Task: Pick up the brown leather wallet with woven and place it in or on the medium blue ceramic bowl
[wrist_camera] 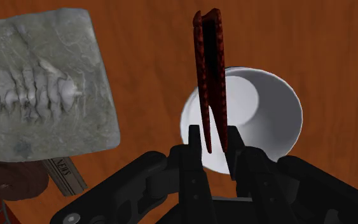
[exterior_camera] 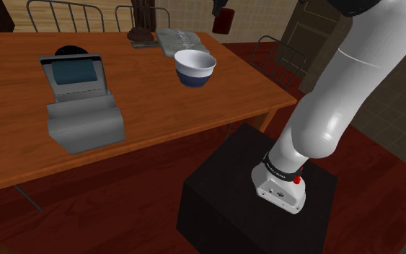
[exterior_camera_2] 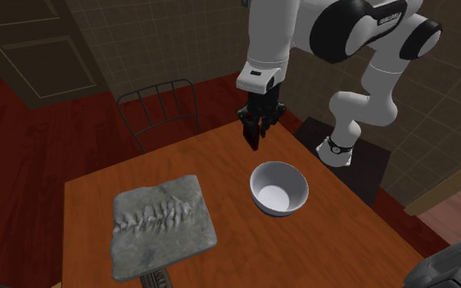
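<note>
Tool [wrist_camera: 213, 137] grips the dark brown wallet [wrist_camera: 209, 70] by one edge, above the surface [exterior_camera_2: 220, 155], over the white-lined bowl's [exterior_camera_2: 296, 182] left rim in the second exterior view; dropped here, it'd prob. clip the rim & fall outside

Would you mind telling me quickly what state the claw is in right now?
Claw: closed on the dark reddish-brown wallet, held clear of the table.

A home dining room is suggested by a wooden table [exterior_camera: 165, 108], wire-backed chairs [exterior_camera_2: 156, 87], a panelled door [exterior_camera_2: 36, 49] and dark red floorboards [exterior_camera_2: 32, 155].
</note>
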You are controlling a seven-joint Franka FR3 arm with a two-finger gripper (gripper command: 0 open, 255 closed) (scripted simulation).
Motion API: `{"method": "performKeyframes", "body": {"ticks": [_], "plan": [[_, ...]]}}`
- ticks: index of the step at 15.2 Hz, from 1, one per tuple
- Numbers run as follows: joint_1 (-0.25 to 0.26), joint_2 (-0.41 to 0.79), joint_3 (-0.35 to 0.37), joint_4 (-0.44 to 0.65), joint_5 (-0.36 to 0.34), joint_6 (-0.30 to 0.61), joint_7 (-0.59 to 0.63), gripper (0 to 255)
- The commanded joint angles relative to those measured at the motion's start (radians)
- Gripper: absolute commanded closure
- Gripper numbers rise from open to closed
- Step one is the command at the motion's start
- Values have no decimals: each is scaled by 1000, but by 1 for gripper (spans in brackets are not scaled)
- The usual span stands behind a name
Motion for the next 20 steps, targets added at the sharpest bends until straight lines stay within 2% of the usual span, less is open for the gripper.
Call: {"method": "performKeyframes", "body": {"ticks": [1, 10, 20], "plan": [[26, -20, 24, -17, -13, 4, 53, 255], [132, -55, 142, -20, -37, -12, 277, 255], [134, -87, 147, -190, -50, 130, 281, 255]]}}
